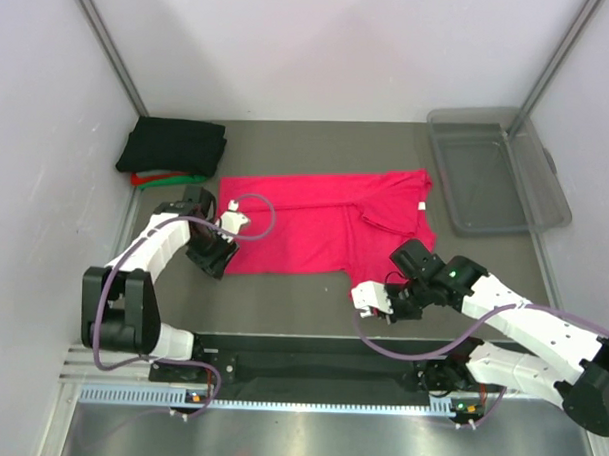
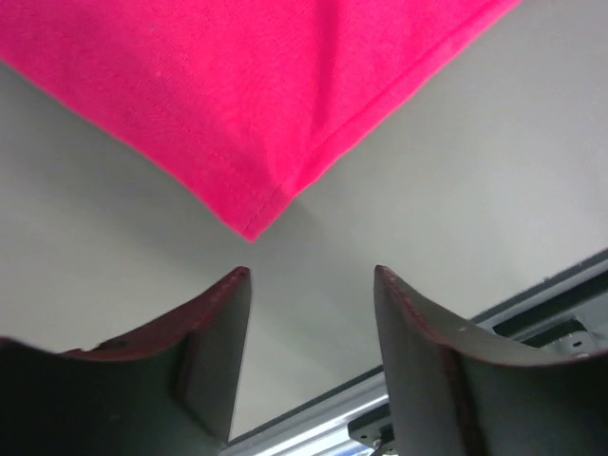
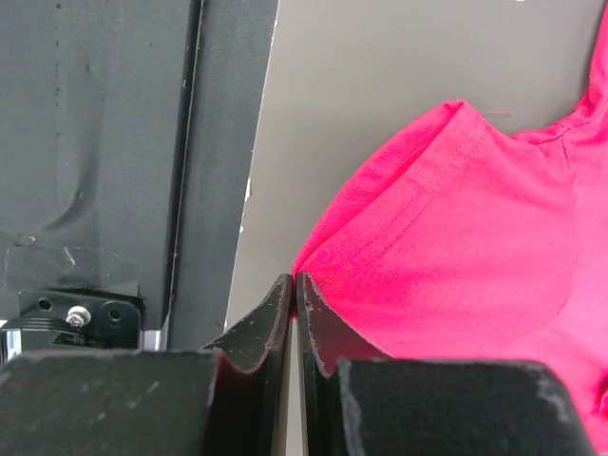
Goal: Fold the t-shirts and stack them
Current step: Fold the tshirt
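soft, even light is falling from overhead on the table point(image 1: 282, 292), leaving only faint shadows. the steel strip point(image 1: 307, 438) along the near edge is catching pale glare. in both wrist views the fingers point(image 2: 199, 351) point(image 3: 252, 332) are blurring up close, while the pink shirt point(image 3: 456, 247) is showing crisp stitching.

We record the spread t-shirt point(image 1: 325, 224) lying flat on the bench point(image 1: 282, 297). Behind it to the left sits the stack of folded t-shirts point(image 1: 172, 151). Behind it to the right sits the bin point(image 1: 497, 170). The left end effector point(image 2: 312, 275) stands just before the t-shirt's near left corner, and the right end effector point(image 3: 294, 280) at its near right edge.
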